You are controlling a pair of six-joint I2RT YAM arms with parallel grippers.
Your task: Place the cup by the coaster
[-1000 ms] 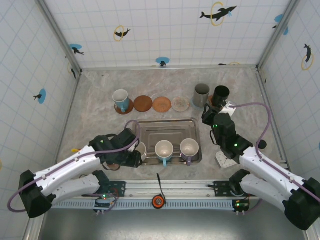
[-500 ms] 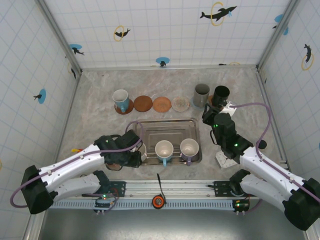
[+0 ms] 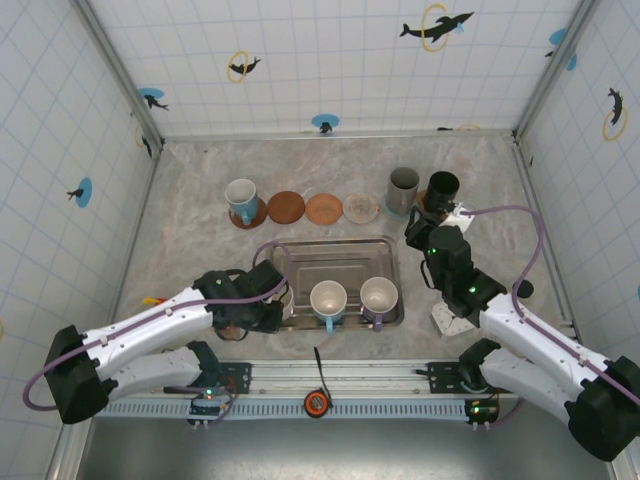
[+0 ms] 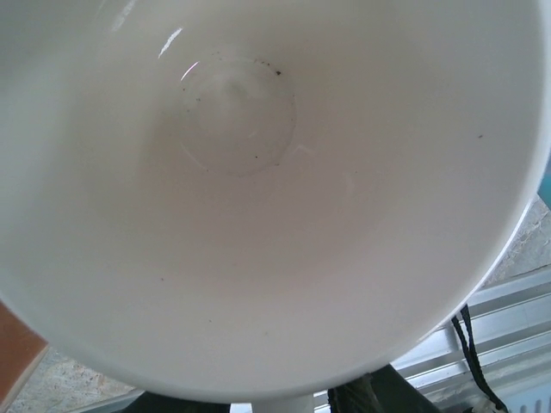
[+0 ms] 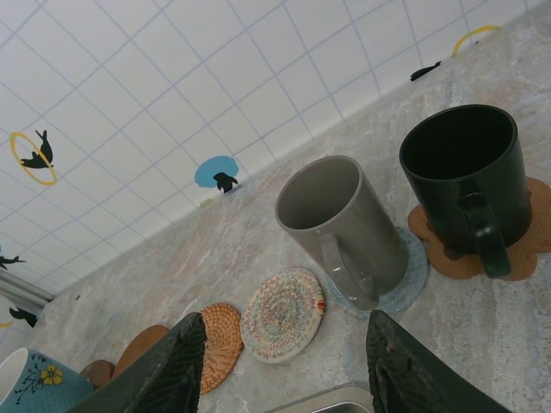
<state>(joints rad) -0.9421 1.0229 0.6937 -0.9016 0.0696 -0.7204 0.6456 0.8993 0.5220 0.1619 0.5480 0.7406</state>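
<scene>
Hiding a cup at the left end of the tray, left tool: grip unclear; two mugs alongside; right tool spread, empty.

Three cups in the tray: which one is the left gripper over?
The leftmost cup, at the left edge of the tray, under the left gripper. The blue-handled cup and purple-handled cup stand clear to its right.

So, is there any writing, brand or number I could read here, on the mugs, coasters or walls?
No readable text anywhere.
The wall tiles carry only sea animal pictures, and the blue cup only a flower.
The orange disc on the front rail is too small to show any label.
</scene>
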